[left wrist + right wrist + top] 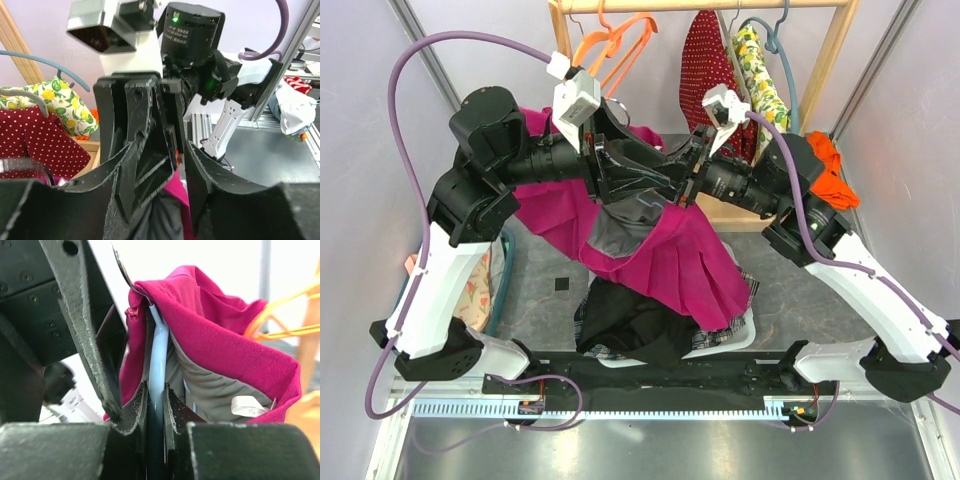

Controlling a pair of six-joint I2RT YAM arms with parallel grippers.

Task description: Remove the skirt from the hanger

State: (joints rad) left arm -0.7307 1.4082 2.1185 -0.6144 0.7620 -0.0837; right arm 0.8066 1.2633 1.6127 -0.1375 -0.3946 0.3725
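Note:
The magenta skirt [690,260] with grey lining hangs between my two grippers above the table. In the right wrist view the skirt [225,340] drapes over a light blue hanger [156,355]. My right gripper [156,395] is shut on the hanger's bar; from above the right gripper [682,190] is at the skirt's top. My left gripper [620,190] meets it from the left. In the left wrist view the left gripper [160,195] is open, with grey lining and magenta cloth [177,187] between its fingers. Most of the hanger is hidden by cloth.
A wooden rack at the back holds orange hangers [620,45], a red dotted garment [703,60] and a lemon-print garment [760,75]. A white basket [740,335] of dark clothes sits below the skirt. Orange cloth [832,170] lies at the right, a blue bin [505,270] at the left.

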